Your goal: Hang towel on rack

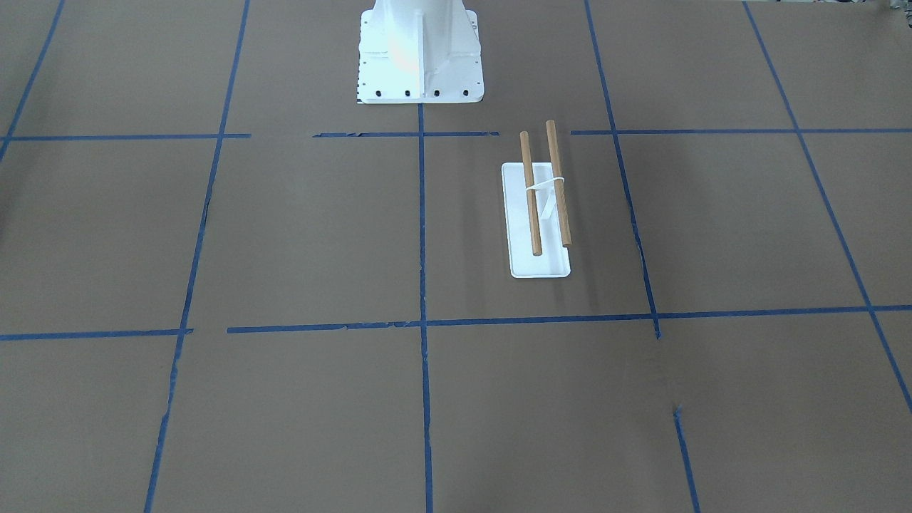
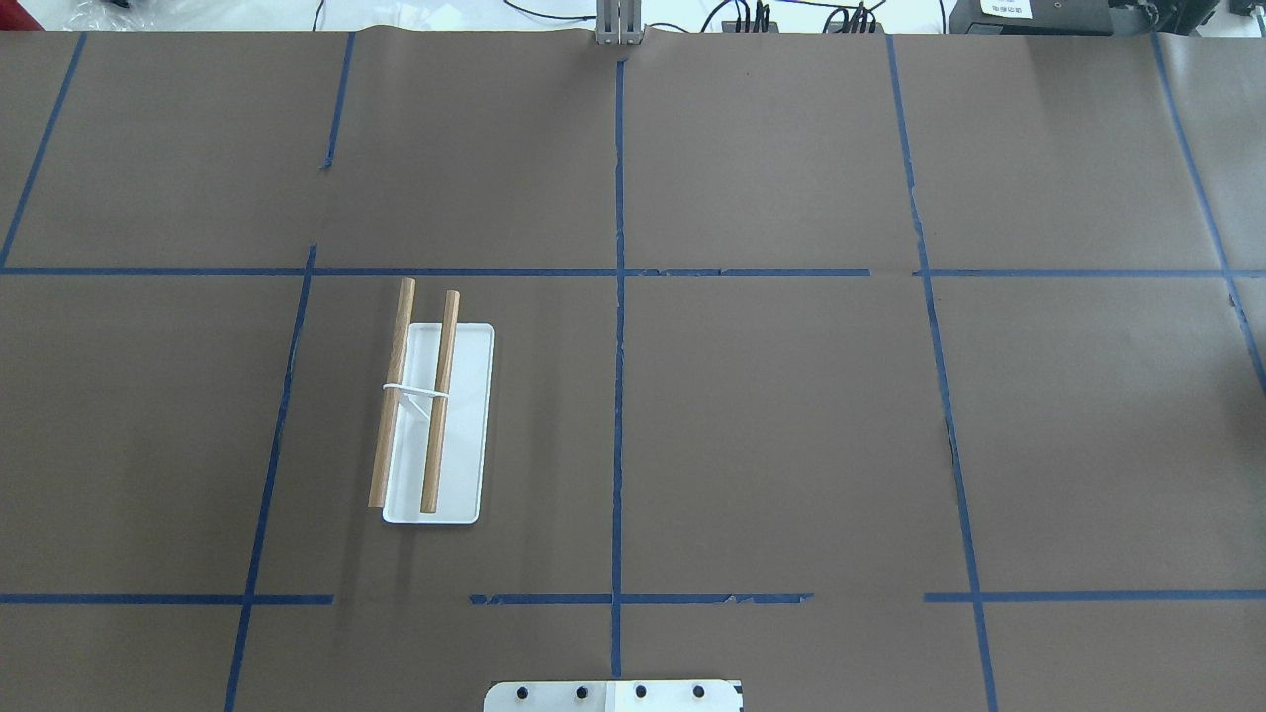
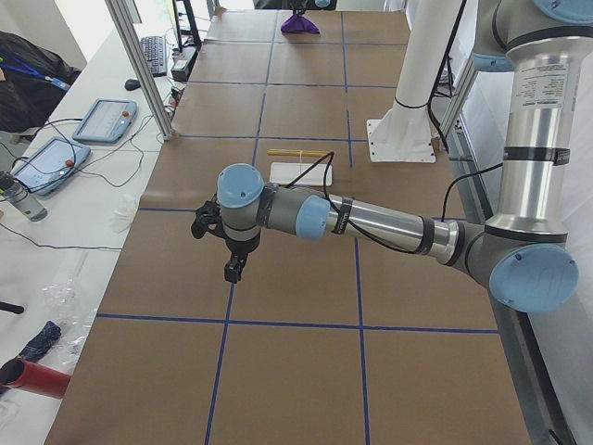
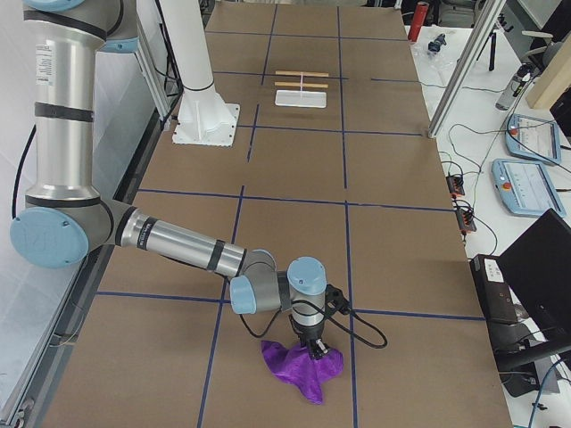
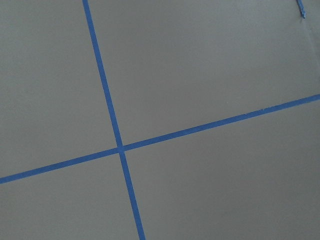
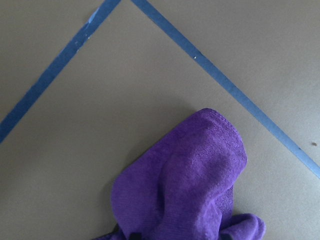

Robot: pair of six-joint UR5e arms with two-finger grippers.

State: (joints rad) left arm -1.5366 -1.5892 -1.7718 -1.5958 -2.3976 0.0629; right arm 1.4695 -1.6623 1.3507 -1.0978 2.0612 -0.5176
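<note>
Inspection ran from the table's end on the robot's right toward the far end.

1. Nearest, the towel (image 4: 303, 367), purple and crumpled, lay in a heap on the brown table (image 4: 294, 223), just inside a crossing of blue tape lines (image 6: 65, 55). It had no clear long axis. One rounded fold pointed toward the tape corner in the right wrist view.

2. The right gripper (image 4: 314, 349) pointed straight down, its tip at the top of the heap. Its fingers were half spread; whether they were closing or pinching the cloth could not be told. The wrist camera showed cloth, table, tape lines and a dark trace at the bottom edge.

3. Further on, the white pedestal (image 4: 203, 107) stood bolted at the robot's edge.

4. Beyond it, the rack (image 2: 435, 415) stood upright on its flat white base in the robot's left half, beside the centre tape line. Its two wooden rods (image 1: 545, 189) lay parallel and level. Their long axis ran from the robot's side toward the operators' side, slightly skewed to the tape grid. A white support crossed them near mid-length. The rack was well apart from the towel.

5. Farthest, the left gripper (image 3: 232, 271) hung above the table, pointing down, near the left end. Its finger state could not be told. Its wrist camera showed only a tape crossing (image 5: 120, 148).
</note>
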